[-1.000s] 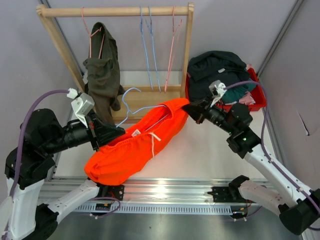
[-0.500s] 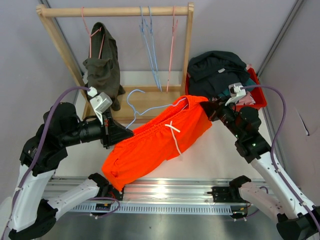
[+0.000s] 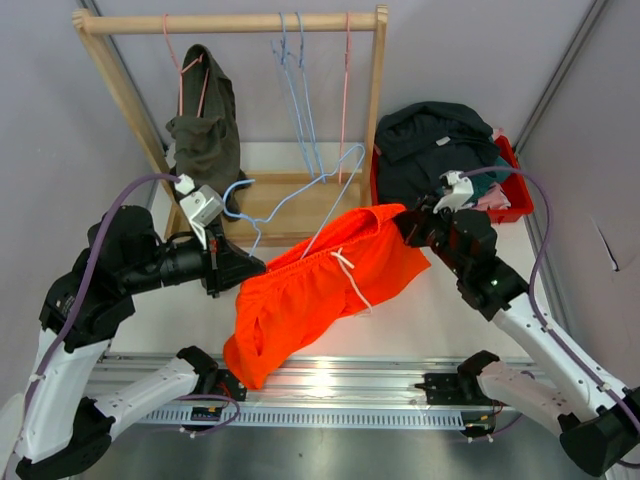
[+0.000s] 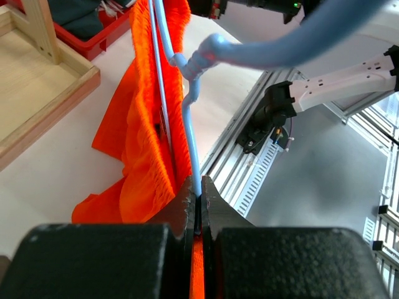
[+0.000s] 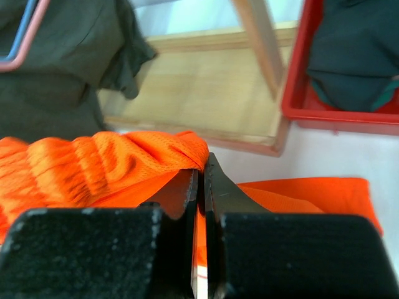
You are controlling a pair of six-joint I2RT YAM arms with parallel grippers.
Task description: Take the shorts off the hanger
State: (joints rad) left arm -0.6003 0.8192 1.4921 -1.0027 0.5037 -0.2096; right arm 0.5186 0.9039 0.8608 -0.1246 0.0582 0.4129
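shorts (image 3: 320,300) strung between both grippers

we see the orange cloth stretched across the table front, its low end drooping toward the near rail (image 3: 330,385). the left gripper (image 4: 198,187) has its jaws pressed tight on the wire of the blue hanger (image 4: 189,124), and one wire dips into the waistband. the right gripper (image 5: 201,177) pinches a bunched fold of the orange fabric (its jaws nearly meet). behind, an olive pair (image 3: 205,140) hangs on the rack (image 3: 230,22), and dark clothes fill the red bin (image 5: 336,123).
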